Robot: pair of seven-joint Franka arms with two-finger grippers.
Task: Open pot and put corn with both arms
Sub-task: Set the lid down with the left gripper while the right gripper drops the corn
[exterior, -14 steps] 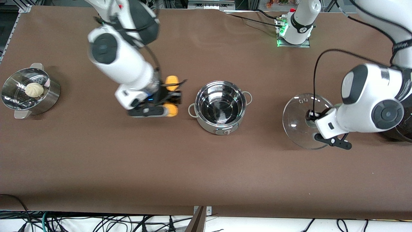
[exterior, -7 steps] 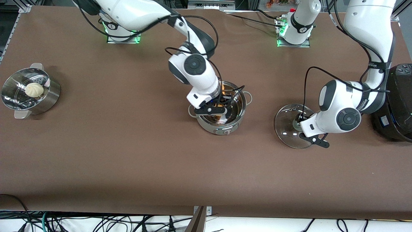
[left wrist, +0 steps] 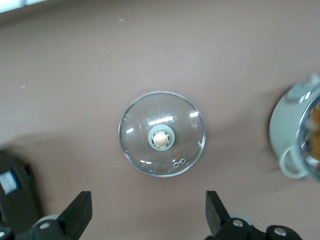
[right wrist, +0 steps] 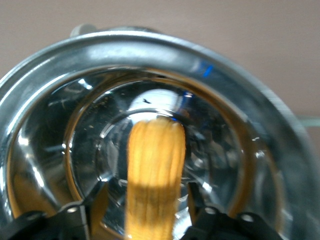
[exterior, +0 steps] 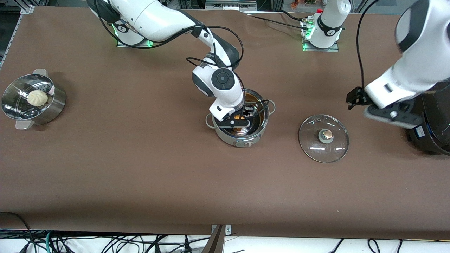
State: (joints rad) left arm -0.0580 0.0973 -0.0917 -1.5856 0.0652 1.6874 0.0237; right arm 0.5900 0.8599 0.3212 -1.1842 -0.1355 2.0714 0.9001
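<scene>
The steel pot (exterior: 228,137) stands open at mid-table. The corn (right wrist: 155,170) lies inside it, seen in the right wrist view within the pot's rim (right wrist: 150,45). My right gripper (exterior: 248,114) is down inside the pot, open, with a finger on each side of the corn and a gap at both (right wrist: 147,197). The glass lid (exterior: 323,138) with its tan knob lies flat on the table, toward the left arm's end from the pot. My left gripper (exterior: 353,98) is open and empty, raised above the table beside the lid. The left wrist view shows the lid (left wrist: 185,125), the pot (left wrist: 287,125) and my left gripper (left wrist: 148,200).
A perforated steamer basket (exterior: 52,105) holding a white bun (exterior: 37,97) stands at the right arm's end of the table. A big black cooker (exterior: 434,123) stands at the left arm's end, close under the left arm.
My left gripper let go of the lid's knob and rose away toward the cooker; the lid now lies flat. My right gripper came over with the corn, went down into the pot and opened.
</scene>
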